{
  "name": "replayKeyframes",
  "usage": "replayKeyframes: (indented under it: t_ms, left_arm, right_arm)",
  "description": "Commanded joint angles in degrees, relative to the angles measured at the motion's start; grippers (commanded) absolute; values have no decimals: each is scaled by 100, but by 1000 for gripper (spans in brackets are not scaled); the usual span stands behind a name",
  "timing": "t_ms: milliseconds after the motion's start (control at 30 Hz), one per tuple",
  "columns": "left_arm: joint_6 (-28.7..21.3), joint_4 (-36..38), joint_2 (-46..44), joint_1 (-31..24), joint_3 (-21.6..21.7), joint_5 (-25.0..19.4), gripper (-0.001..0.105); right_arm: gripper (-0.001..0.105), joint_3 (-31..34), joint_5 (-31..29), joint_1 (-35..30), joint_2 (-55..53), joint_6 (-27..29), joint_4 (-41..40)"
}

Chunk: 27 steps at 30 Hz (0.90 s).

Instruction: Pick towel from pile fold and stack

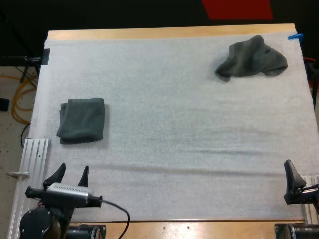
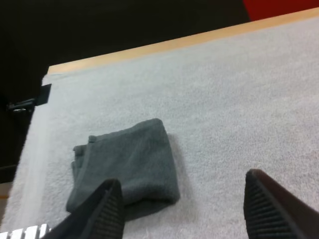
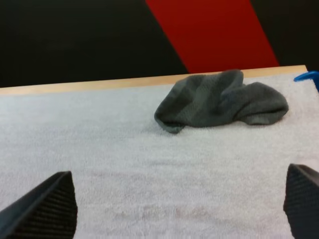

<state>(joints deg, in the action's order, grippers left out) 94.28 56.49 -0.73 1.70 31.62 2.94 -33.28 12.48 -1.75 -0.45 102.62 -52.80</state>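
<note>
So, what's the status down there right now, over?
Left end effector open, right end effector open, both empty at near edge. Crumpled towel far right, untouched. Folded towel near left. Just mat between.

Folded towel (image 1: 82,119) of soft matt cloth; mat (image 1: 174,99) fuzzy, perhaps foam.

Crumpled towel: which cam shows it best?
Right wrist view: the crumpled towel lies straight ahead, with its folds readable. The high view shows it whole from above, at the far right, but with less detail. The left wrist view faces the folded towel.
</note>
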Motion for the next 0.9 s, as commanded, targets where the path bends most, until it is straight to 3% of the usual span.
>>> replayKeyframes:
  t_ms: [0, 233, 400, 867]
  left_arm:
    - [22, -201, -800, -12, -77, 39, 51]
    - [52, -118, -800, -12, -375, 39, 51]
    - [65, -119, -800, -12, -374, 37, 51]
    - [78, -119, -800, -12, -374, 28, 51]
  right_arm:
    - [82, 45, 66, 9, -238, 7, 75]
    - [82, 388, 66, 9, -238, 7, 20]
    - [82, 446, 66, 9, -238, 47, -362]
    - [82, 444, 13, 9, -238, 5, -374]
